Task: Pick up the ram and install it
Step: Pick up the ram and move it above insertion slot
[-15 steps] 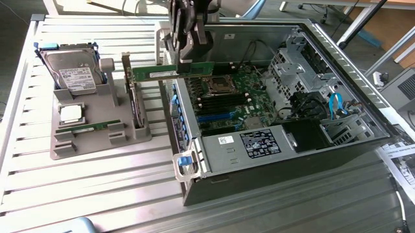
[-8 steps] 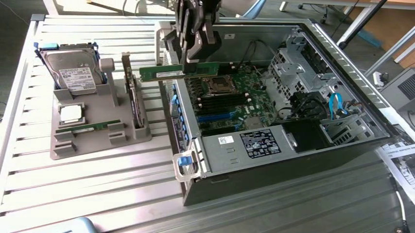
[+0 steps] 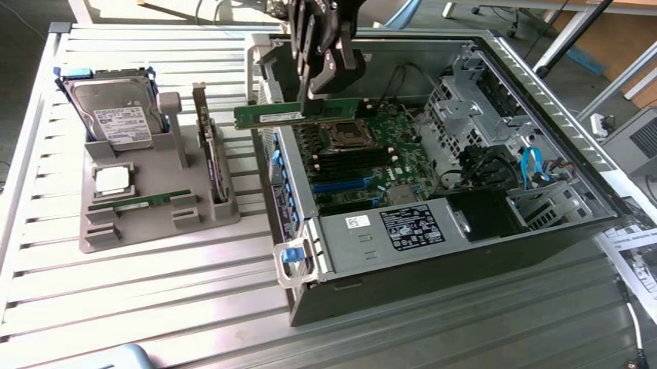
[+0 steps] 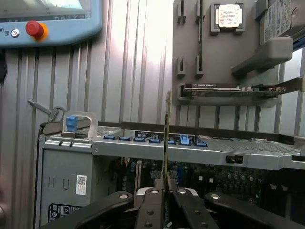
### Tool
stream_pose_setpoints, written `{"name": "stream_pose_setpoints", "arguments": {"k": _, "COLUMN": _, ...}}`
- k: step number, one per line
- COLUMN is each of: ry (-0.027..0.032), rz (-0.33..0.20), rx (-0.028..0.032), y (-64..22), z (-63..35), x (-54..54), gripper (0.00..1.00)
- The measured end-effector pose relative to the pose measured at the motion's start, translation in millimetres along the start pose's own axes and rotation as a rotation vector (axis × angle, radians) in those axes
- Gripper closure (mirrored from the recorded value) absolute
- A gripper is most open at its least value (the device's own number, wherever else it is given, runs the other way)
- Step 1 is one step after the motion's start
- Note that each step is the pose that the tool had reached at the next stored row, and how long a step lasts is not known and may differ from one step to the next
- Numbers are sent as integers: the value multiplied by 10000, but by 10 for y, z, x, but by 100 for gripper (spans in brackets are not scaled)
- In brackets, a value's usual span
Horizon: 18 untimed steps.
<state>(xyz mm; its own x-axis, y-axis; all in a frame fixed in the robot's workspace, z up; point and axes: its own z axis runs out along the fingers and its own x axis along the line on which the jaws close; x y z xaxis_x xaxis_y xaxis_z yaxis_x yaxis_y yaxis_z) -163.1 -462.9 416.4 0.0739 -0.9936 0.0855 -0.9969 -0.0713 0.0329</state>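
The ram [image 3: 279, 115], a long green stick, hangs level in the air over the left wall of the open computer case [image 3: 441, 254]. My gripper [image 3: 316, 98] is shut on its middle from above. Below and further into the case lies the motherboard [image 3: 375, 150] with its dark memory slots [image 3: 349, 165]. In the wrist view the ram [image 4: 167, 138] shows edge-on as a thin line running out from between the fingers [image 4: 151, 200] of my gripper [image 4: 166, 185], above the case's rim [image 4: 190, 148].
A grey holder [image 3: 154, 223] at the exterior view's left carries a hard drive [image 3: 113, 111], a silver CPU [image 3: 113, 178], an upright expansion card [image 3: 211, 154] and another green stick [image 3: 138, 203]. A pendant with a red button [image 4: 34, 29] lies on the slatted table [image 3: 154, 292].
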Motion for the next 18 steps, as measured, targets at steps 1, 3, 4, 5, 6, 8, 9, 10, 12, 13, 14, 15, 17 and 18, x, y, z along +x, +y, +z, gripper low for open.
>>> {"name": "stream_pose_setpoints", "arguments": {"k": 1, "ry": 5, "rz": 0, "rx": 0, "y": -12, "z": 0, "x": 1, "gripper": 86}}
{"name": "stream_pose_setpoints", "arguments": {"k": 3, "ry": 17, "rz": 0, "rx": -2, "y": -37, "z": -1, "x": 3, "gripper": 86}}
{"name": "stream_pose_setpoints", "arguments": {"k": 4, "ry": 22, "rz": 0, "rx": -2, "y": -49, "z": -2, "x": 4, "gripper": 86}}
{"name": "stream_pose_setpoints", "arguments": {"k": 5, "ry": 34, "rz": 1, "rx": -3, "y": -78, "z": -2, "x": 6, "gripper": 86}}
{"name": "stream_pose_setpoints", "arguments": {"k": 6, "ry": 43, "rz": 1, "rx": -4, "y": -98, "z": -3, "x": 7, "gripper": 86}}
{"name": "stream_pose_setpoints", "arguments": {"k": 8, "ry": 56, "rz": 2, "rx": -5, "y": -133, "z": -4, "x": 10, "gripper": 86}}
{"name": "stream_pose_setpoints", "arguments": {"k": 9, "ry": 61, "rz": 1, "rx": -5, "y": -144, "z": -4, "x": 11, "gripper": 86}}
{"name": "stream_pose_setpoints", "arguments": {"k": 10, "ry": 67, "rz": 1, "rx": -5, "y": -157, "z": -4, "x": 12, "gripper": 86}}
{"name": "stream_pose_setpoints", "arguments": {"k": 12, "ry": 74, "rz": 2, "rx": -6, "y": -181, "z": -5, "x": 14, "gripper": 86}}
{"name": "stream_pose_setpoints", "arguments": {"k": 13, "ry": 80, "rz": 3, "rx": -6, "y": -194, "z": -5, "x": 14, "gripper": 86}}
{"name": "stream_pose_setpoints", "arguments": {"k": 14, "ry": 84, "rz": 2, "rx": -6, "y": -205, "z": -6, "x": 15, "gripper": 86}}
{"name": "stream_pose_setpoints", "arguments": {"k": 15, "ry": 87, "rz": 2, "rx": -6, "y": -216, "z": -6, "x": 16, "gripper": 86}}
{"name": "stream_pose_setpoints", "arguments": {"k": 17, "ry": 95, "rz": 2, "rx": -8, "y": -237, "z": -6, "x": 18, "gripper": 86}}
{"name": "stream_pose_setpoints", "arguments": {"k": 18, "ry": 105, "rz": 3, "rx": -8, "y": -260, "z": -7, "x": 19, "gripper": 86}}
